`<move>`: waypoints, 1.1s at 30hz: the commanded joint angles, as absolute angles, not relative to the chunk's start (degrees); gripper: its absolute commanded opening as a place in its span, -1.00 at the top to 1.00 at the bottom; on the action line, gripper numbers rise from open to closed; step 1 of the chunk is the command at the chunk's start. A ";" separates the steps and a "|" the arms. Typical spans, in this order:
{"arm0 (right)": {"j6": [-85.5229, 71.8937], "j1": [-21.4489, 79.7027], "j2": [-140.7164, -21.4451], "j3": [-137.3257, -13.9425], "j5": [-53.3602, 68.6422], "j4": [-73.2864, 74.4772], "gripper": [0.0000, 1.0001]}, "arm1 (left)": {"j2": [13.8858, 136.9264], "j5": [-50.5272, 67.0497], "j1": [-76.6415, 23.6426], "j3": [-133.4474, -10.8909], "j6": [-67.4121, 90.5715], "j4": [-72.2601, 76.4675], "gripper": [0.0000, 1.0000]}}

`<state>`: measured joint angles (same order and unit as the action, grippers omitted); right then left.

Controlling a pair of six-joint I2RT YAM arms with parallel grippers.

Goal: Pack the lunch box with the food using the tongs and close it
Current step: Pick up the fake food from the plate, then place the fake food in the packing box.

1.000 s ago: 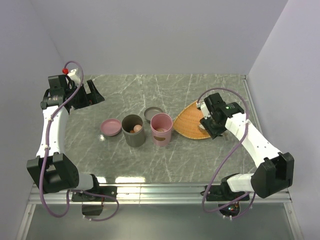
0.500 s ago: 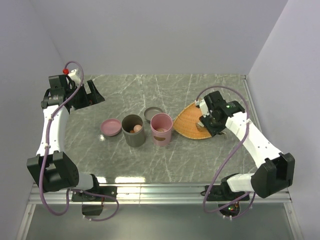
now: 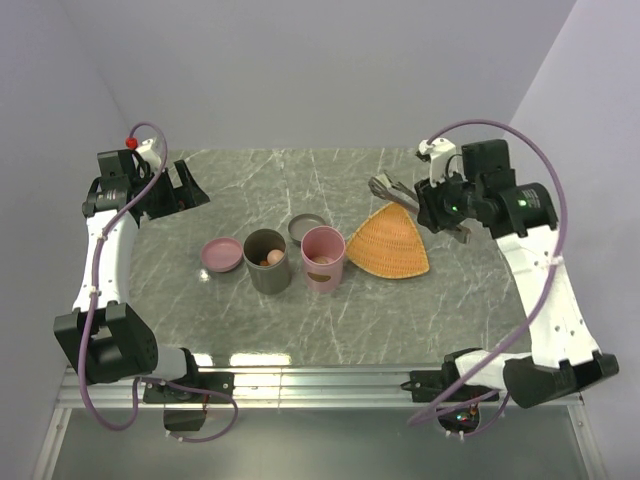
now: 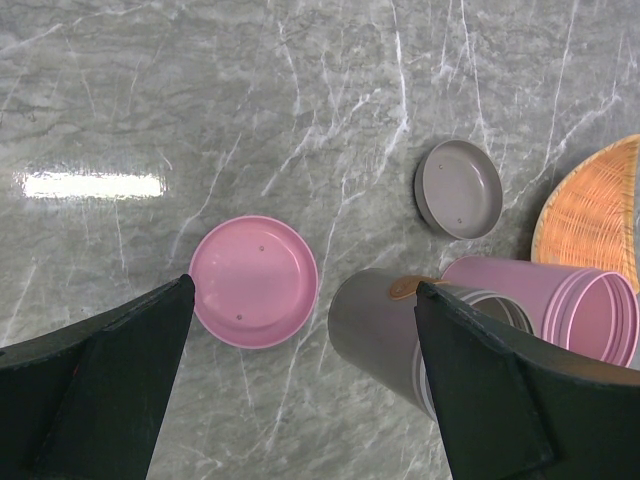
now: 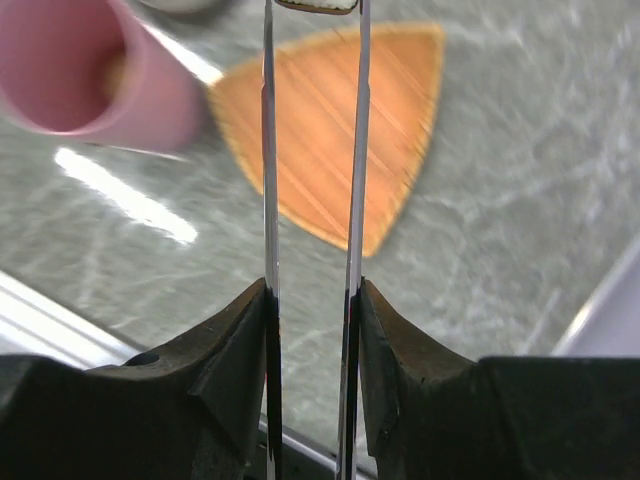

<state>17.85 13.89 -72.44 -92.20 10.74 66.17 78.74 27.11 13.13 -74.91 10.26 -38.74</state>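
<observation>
My right gripper (image 5: 312,290) is shut on the silver tongs (image 5: 268,150), one thin arm against each finger. It is raised over the back right of the table (image 3: 440,205), with the tongs (image 3: 393,189) pointing left. A small pale piece of food (image 5: 315,5) sits between the tong tips at the top edge of the right wrist view. The lunch box stands mid-table as a grey cup (image 3: 266,260) with orange-brown food (image 3: 270,258) inside and a pink cup (image 3: 323,258). My left gripper (image 4: 300,400) hangs open, high above the back left of the table.
A pink lid (image 3: 221,254) lies left of the cups and a grey lid (image 3: 306,227) behind them. The orange fan-shaped woven tray (image 3: 390,245) lies right of the pink cup with nothing on it. Walls close in on three sides.
My right arm has risen from the woven tray and swung toward the back right, carrying the tongs; its jaws have squeezed them a little narrower. The left arm has not moved.
</observation>
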 commanded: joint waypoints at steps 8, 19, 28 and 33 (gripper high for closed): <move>21.44 22.75 -68.73 -95.63 24.08 70.58 0.41 | 78.84 26.99 13.36 -76.82 10.20 -38.06 -0.99; 22.59 32.25 -71.10 -90.09 20.13 68.12 0.40 | 78.49 26.45 13.45 -76.29 10.20 -38.14 -0.99; 21.01 33.31 -71.81 -84.47 17.14 63.38 0.30 | 78.22 25.93 13.36 -76.29 9.67 -38.50 -0.99; 20.83 33.40 -71.98 -84.20 16.26 62.93 0.12 | 78.66 26.19 13.36 -76.38 9.75 -38.32 -0.99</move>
<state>21.39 32.93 -72.27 -83.77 16.95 66.81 79.13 26.06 13.13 -74.91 10.20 -38.83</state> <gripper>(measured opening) 0.447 0.995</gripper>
